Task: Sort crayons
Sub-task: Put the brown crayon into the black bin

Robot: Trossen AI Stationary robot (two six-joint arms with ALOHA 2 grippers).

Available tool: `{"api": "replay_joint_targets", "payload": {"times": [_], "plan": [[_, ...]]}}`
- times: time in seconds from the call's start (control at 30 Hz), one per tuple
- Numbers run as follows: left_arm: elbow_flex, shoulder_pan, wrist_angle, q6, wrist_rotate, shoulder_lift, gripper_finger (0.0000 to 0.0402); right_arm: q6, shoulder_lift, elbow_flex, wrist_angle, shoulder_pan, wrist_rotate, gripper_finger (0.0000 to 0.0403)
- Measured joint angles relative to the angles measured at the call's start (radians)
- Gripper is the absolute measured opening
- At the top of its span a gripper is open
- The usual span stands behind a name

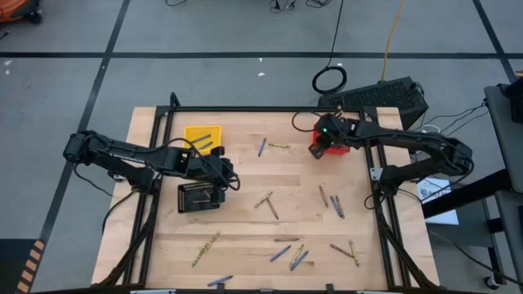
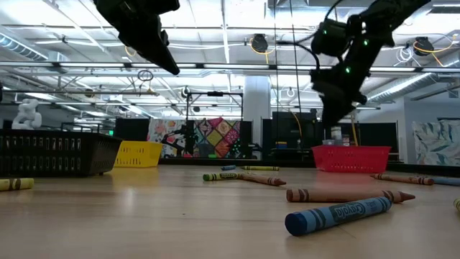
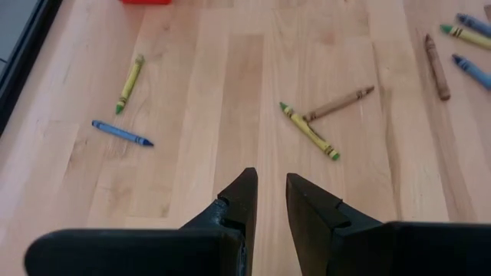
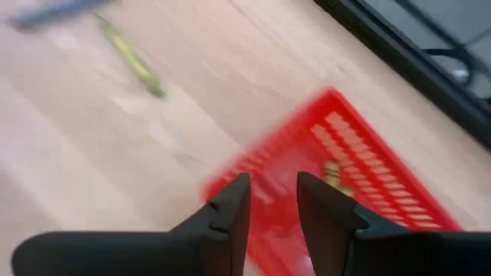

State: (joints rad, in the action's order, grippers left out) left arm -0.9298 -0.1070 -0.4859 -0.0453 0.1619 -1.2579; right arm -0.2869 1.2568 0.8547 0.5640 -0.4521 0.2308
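Several crayons lie loose on the wooden table: a blue one and a yellow-green one at the far middle, a crossed pair in the middle, and others near the front edge. My left gripper hangs above the table just right of the black basket. It is slightly open and empty. My right gripper hangs over the red basket, slightly open and empty. A yellow-green stick seems to lie inside the red basket.
A yellow basket stands at the far left, behind the black one. The table's black frame rails run along its edges. A blue crayon and a brown one lie close to the low camera.
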Motion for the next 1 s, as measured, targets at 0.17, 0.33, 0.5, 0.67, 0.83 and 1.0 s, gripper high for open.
{"api": "replay_joint_targets", "payload": {"times": [0.17, 0.33, 0.5, 0.67, 0.83, 1.0], "plan": [[0.0, 0.0, -0.071, -0.014, 0.001, 0.006, 0.0073, -0.076, 0.0, 0.065, 0.085, 0.054, -0.102, 0.0096], [0.0, 0.0, -0.098, -0.028, 0.003, 0.028, 0.0073, -0.148, 0.0, 0.085, 0.199, 0.118, -0.147, 0.0096], [0.0, 0.0, -0.098, -0.028, 0.003, 0.044, 0.0073, -0.24, 0.0, 0.085, 0.272, 0.186, -0.159, 0.0097], [0.0, 0.0, -0.097, -0.028, 0.003, 0.045, 0.0073, -0.32, 0.0, 0.085, 0.279, 0.253, -0.181, 0.0111], [0.0, 0.0, -0.097, -0.027, 0.003, 0.045, 0.0073, -0.302, 0.0, 0.085, 0.253, 0.271, -0.302, 0.0113], [0.0, 0.0, -0.097, -0.027, 0.003, 0.045, 0.0073, -0.314, 0.0, 0.085, 0.23, 0.271, -0.308, 0.0111]]}}
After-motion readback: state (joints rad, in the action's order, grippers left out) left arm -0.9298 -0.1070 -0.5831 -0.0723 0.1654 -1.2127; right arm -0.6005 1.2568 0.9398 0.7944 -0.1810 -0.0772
